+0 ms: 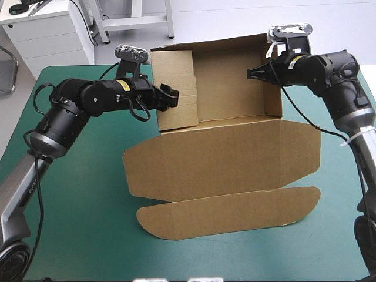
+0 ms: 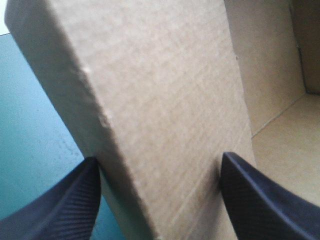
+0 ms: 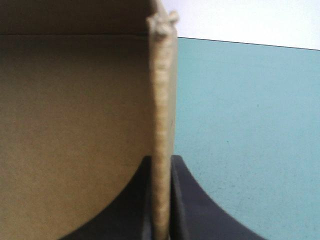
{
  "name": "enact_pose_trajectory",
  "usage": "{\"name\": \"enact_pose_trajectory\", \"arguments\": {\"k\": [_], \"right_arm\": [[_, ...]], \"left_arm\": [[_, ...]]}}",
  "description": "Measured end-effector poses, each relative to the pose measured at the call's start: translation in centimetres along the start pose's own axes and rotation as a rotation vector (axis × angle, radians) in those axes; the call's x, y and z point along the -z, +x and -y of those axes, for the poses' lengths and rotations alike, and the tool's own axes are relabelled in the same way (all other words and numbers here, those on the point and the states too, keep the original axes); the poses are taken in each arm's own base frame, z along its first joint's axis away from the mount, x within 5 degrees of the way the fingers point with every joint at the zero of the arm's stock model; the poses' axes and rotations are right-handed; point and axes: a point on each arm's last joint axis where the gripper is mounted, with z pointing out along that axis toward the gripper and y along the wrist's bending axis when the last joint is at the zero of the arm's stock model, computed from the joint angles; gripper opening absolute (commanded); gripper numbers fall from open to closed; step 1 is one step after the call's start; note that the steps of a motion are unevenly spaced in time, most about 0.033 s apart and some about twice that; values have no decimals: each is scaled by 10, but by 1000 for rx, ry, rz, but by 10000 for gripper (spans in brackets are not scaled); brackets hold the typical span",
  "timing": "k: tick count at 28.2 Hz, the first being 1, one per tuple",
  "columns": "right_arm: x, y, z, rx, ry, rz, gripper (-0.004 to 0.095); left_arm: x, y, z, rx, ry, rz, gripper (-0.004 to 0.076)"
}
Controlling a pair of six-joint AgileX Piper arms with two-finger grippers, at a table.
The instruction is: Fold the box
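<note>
The brown box lies mid-table with its far part raised into a tray and its lid and front flap flat toward the near edge. My left gripper is open and straddles the thick, folded-over left wall, one black finger outside and the other inside the tray. My right gripper is shut on the upright right wall, whose thin edge runs up between its fingers. The tray's inside fills one side of the right wrist view.
The teal-green cover shows bare on the left of the box, along the near edge and beyond the right wall. The box's far wall stands near the table's far edge.
</note>
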Motion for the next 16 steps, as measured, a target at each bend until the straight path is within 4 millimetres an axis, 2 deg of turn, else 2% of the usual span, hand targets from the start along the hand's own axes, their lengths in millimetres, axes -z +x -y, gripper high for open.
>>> {"name": "enact_pose_trajectory", "arguments": {"k": [4, 11, 16], "right_arm": [[3, -1, -1, -8, -8, 10, -13], [6, -3, 1, -6, 6, 25, -14], [12, -4, 1, -18, 6, 37, -14]], "left_arm": [[-3, -1, 3, 40, -52, 26, 332], [-3, -5, 3, 75, -70, 75, -10], [-5, -7, 1, 65, -92, 98, -6]]}}
